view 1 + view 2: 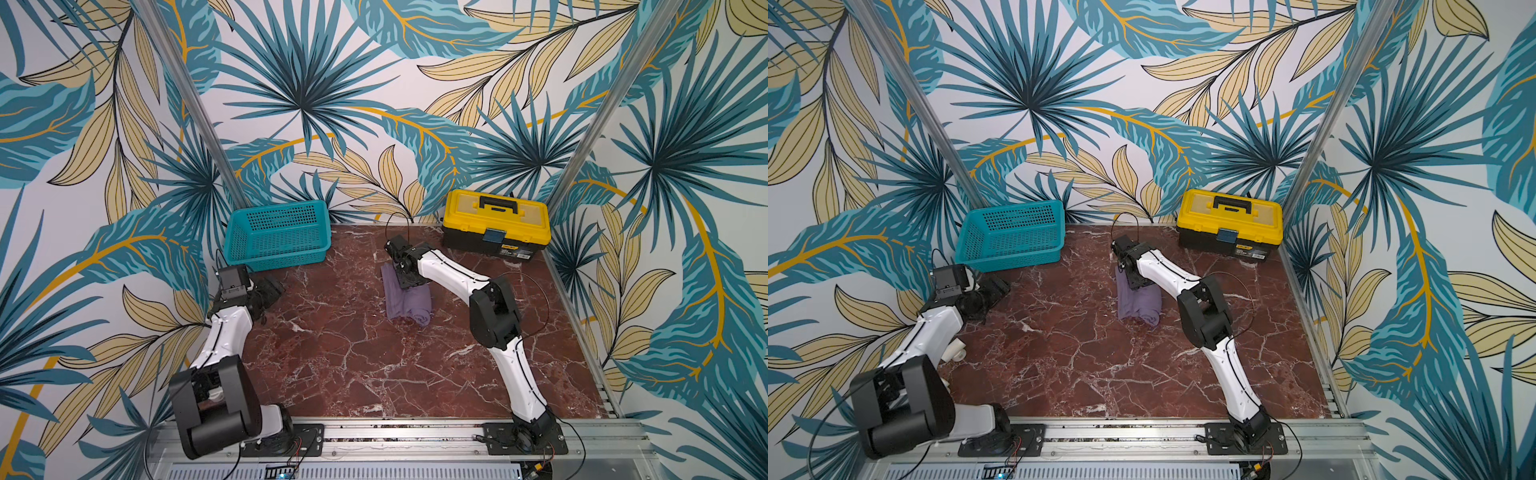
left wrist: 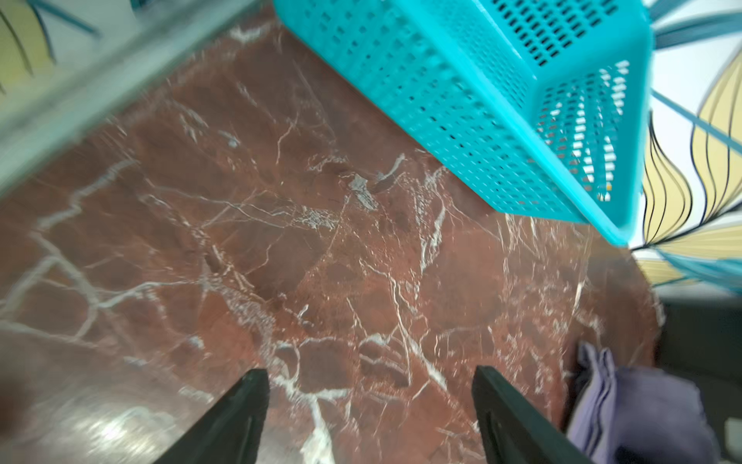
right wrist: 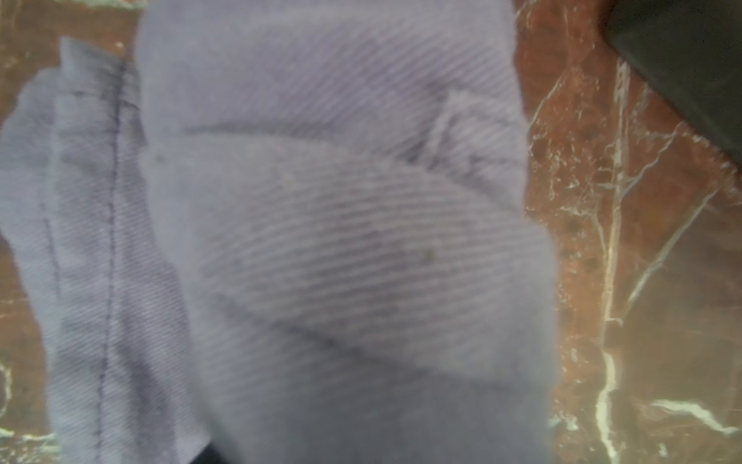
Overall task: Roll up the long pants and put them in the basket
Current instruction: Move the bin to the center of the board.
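Note:
The long pants (image 1: 409, 305) (image 1: 1140, 305) lie as a compact dusty-purple roll near the middle of the red marble table (image 1: 353, 353). My right gripper (image 1: 405, 276) (image 1: 1136, 277) points down onto the far end of the roll. In the right wrist view the pants (image 3: 321, 201) cover most of the frame and hide the jaws. My left gripper (image 1: 272, 289) (image 2: 371, 373) hovers by the table's left edge, open and empty, far from the roll. The edge of the pants (image 2: 642, 413) shows in the left wrist view.
A teal basket (image 1: 276, 237) (image 1: 1011, 237) (image 2: 461, 80) stands at the back left, just beyond the left gripper. A yellow and black toolbox (image 1: 496, 222) (image 1: 1229, 224) sits at the back right. Leaf-patterned walls enclose the table on three sides.

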`<act>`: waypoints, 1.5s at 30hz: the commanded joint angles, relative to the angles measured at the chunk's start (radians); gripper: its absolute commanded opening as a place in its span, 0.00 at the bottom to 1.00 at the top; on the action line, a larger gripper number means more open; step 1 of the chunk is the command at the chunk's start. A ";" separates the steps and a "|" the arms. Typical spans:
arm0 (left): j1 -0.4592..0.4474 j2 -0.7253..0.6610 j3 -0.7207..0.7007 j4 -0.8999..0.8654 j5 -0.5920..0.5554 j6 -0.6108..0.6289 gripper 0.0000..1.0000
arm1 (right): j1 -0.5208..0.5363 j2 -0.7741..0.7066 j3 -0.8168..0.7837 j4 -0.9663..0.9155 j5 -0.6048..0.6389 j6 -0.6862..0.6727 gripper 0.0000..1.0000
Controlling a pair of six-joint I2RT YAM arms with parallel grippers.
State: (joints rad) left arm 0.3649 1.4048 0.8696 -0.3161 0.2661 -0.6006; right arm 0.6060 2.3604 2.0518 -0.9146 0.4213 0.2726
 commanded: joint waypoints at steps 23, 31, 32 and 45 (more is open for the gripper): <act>0.009 0.595 0.586 0.047 -0.072 -0.364 0.77 | 0.049 0.037 -0.075 -0.083 -0.113 -0.091 0.18; -0.010 0.625 0.613 0.106 -0.053 -0.474 0.28 | 0.052 -0.099 -0.205 -0.049 -0.278 -0.116 0.00; -0.014 0.621 0.606 0.114 -0.040 -0.491 0.20 | 0.051 -0.130 -0.230 -0.038 -0.308 -0.120 0.00; -0.279 0.187 0.217 -0.102 -0.340 -0.657 0.00 | 0.058 -0.572 -0.379 0.028 -0.835 -0.124 0.00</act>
State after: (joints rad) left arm 0.1467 1.6810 1.1530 -0.3672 0.0643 -1.2053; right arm 0.6556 1.9259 1.6398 -0.9039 -0.2279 0.1421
